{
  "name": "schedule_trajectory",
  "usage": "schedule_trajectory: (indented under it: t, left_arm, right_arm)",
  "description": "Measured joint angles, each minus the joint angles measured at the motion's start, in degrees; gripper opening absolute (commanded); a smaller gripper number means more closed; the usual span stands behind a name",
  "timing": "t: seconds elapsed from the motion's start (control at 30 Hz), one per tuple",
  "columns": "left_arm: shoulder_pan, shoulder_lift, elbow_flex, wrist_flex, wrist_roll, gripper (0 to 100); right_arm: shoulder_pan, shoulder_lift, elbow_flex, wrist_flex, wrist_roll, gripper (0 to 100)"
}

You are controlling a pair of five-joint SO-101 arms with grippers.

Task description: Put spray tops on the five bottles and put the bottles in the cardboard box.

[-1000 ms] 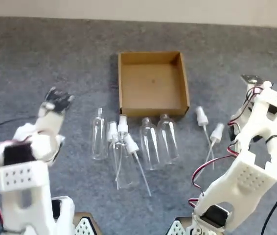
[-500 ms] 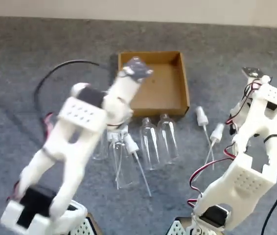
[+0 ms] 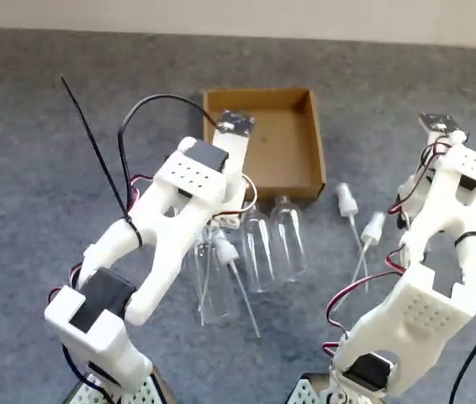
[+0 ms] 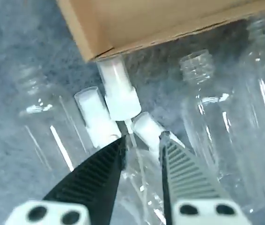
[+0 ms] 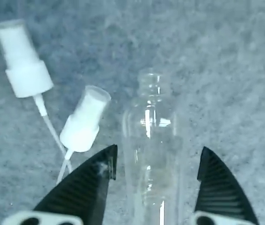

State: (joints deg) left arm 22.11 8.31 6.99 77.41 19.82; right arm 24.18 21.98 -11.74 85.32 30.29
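1. We record that the white left arm (image 3: 162,244) has swung in from the left of the grey desk (image 3: 53,126). Its pincer (image 4: 142,140), narrowly parted and empty, hangs over the white plastic spray tops (image 4: 118,93).
2. The right pincer (image 5: 157,157), wide apart and empty, is unmoved.
3. The clear plastic bottles (image 3: 288,240) lie outside the brown cardboard box (image 3: 316,143). We judge that capping is about to start.

The bottles (image 3: 288,240) are clear, glossy plastic that catches bright streaks of light. The spray tops (image 3: 347,200) are smooth white plastic. The cardboard box (image 3: 317,143) is matt brown card (paler along the cut rim). The table cover (image 3: 53,109) looks like rough grey felt. The left gripper (image 4: 142,140) has ribbed, matt plastic fingers (image 4: 99,173).
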Motion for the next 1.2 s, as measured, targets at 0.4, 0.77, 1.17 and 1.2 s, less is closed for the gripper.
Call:
schedule_trajectory:
  t: [0.4,0.77,1.17,1.2]
  left_arm:
    - [1.0,0.5,2.6,-0.6,8.6,19]
    - [1.0,0.5,6.8,-4.5,8.7,19]
    - [5.6,0.5,12.3,-11.0,8.7,18]
    - [5.9,0.5,12.5,-11.5,8.7,18]
  right_arm:
    - [0.0,0.0,0.0,0.0,0.0,22.8]
    - [1.6,-0.1,0.0,0.0,-0.1,22.8]
    - [2.1,-0.1,0.0,0.0,-0.1,22.8]
    - [2.2,-0.1,0.0,0.0,-0.1,22.8]
